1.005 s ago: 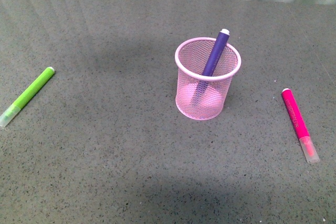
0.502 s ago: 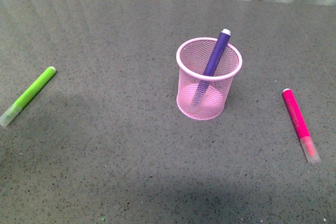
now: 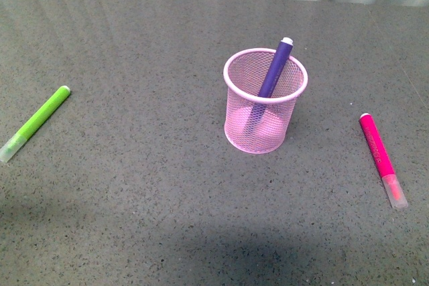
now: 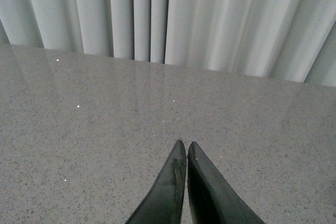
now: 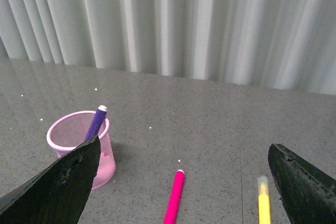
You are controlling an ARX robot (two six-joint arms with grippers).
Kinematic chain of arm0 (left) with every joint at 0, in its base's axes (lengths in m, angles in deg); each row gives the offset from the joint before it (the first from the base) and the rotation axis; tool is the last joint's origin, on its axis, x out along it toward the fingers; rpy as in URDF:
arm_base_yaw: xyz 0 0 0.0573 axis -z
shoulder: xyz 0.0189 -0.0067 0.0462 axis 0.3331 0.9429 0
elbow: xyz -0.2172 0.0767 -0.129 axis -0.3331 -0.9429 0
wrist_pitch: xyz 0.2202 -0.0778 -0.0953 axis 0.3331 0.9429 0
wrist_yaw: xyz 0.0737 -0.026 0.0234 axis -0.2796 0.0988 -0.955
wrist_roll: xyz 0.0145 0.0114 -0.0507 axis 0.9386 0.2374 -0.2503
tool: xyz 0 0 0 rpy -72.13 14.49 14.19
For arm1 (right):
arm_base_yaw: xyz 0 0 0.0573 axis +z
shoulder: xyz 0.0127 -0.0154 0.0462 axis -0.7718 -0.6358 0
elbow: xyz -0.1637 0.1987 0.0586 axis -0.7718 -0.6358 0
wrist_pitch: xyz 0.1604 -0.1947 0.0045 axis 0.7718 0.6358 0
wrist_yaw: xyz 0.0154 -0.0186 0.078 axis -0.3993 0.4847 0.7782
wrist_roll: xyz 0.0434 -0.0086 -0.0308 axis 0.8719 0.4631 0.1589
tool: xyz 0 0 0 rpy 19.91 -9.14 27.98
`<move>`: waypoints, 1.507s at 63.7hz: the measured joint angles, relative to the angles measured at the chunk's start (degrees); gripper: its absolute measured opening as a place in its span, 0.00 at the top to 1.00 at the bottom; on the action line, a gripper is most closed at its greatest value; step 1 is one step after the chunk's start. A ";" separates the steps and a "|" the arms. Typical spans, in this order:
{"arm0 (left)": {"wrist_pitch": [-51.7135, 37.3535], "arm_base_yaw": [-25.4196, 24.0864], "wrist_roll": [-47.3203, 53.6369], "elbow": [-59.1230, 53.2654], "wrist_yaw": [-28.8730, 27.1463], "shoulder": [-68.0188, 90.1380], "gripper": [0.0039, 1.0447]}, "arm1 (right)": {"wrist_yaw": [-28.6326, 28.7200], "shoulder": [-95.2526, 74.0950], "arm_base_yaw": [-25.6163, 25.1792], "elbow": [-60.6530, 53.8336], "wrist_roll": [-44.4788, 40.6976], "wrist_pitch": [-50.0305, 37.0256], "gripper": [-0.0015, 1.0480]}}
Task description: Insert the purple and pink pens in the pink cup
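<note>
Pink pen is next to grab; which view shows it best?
Front view: the whole pink pen lies flat, unobstructed. The right wrist view cuts off one end; the left wrist view misses it.

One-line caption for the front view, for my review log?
Purple pen leans inside the pink cup; pink pen and green marker lie on the grey table.

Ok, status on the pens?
Left gripper shut, right gripper open, both empty. Dark purple pen leans in pink wire-mesh cup; magenta pen lies on table. Nothing blocks it.
</note>
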 joint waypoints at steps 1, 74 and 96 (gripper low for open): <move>0.44 -0.17 0.24 -0.26 0.17 -0.81 0.98 | 0.00 0.00 0.00 0.00 0.00 0.00 0.07; 30.38 -5.68 0.72 -5.81 5.64 -37.33 0.98 | 0.00 0.00 0.00 0.00 0.00 0.00 0.07; 37.35 -5.68 0.72 -5.77 5.64 -43.98 0.98 | 0.00 0.00 0.00 0.00 0.00 0.00 0.07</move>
